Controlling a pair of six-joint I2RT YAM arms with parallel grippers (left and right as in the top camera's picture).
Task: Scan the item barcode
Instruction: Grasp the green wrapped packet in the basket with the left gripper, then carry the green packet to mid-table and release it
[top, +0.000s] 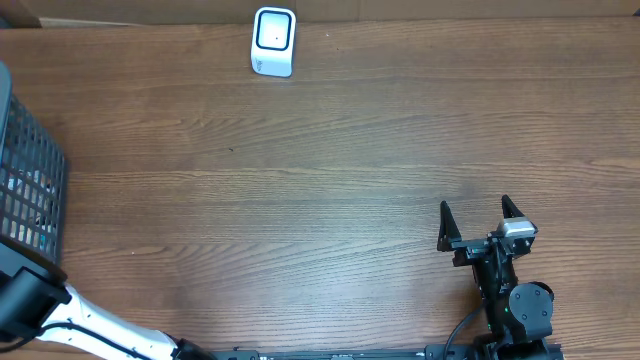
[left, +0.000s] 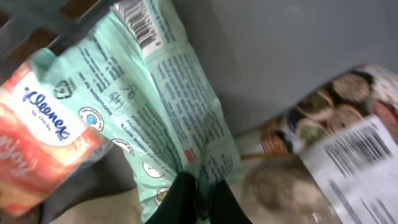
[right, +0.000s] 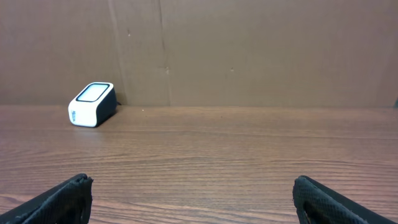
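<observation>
Left claw (left: 199, 185) is clamped on the lower edge of the soft, light, slippery-filmed green pack (left: 168, 106); right claw (top: 475, 206) stands open.

Wide tabletop, packed basket
Brown wooden table (top: 330, 170) lies open between the far white box-shaped scanner (top: 273, 42) and the dark mesh basket (top: 30, 190) at left; inside, a mint-green plastic packet (left: 180, 93) and orange tissue pack (left: 43, 143) press close.

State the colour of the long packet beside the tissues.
The packet is mint green with black print; left wrist view.
</observation>
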